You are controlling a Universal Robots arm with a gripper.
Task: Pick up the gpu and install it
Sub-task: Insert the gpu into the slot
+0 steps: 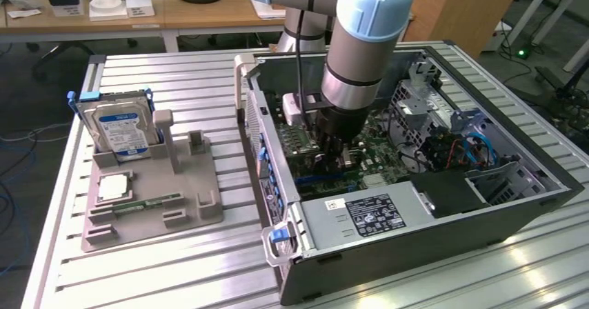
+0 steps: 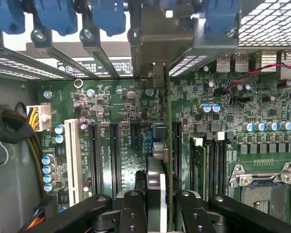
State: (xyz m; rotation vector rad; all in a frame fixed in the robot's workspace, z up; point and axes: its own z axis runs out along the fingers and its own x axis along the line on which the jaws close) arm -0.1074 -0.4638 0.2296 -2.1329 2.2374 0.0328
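Observation:
My gripper (image 2: 160, 213) is shut on the gpu (image 2: 161, 160), which I see edge-on between the two black fingers (image 2: 133, 211). The card stands upright over the green motherboard (image 2: 116, 102), in line with the long black expansion slots (image 2: 114, 155). Its silvery metal bracket (image 2: 155, 43) reaches the case's rear slot openings under the blue latches (image 2: 106, 14). In the exterior view the gripper (image 1: 332, 154) is down inside the open computer case (image 1: 515, 205), low over the motherboard (image 1: 377, 150). There the arm hides most of the card.
On the exterior view's left a grey holder (image 1: 152, 209) carries a silver hard drive (image 1: 120, 126), a processor (image 1: 112, 187) and a memory stick (image 1: 147, 203). The power supply (image 1: 368, 216) sits at the case's rear. Cables (image 2: 9, 126) and the empty processor socket (image 2: 264, 189) flank the slots.

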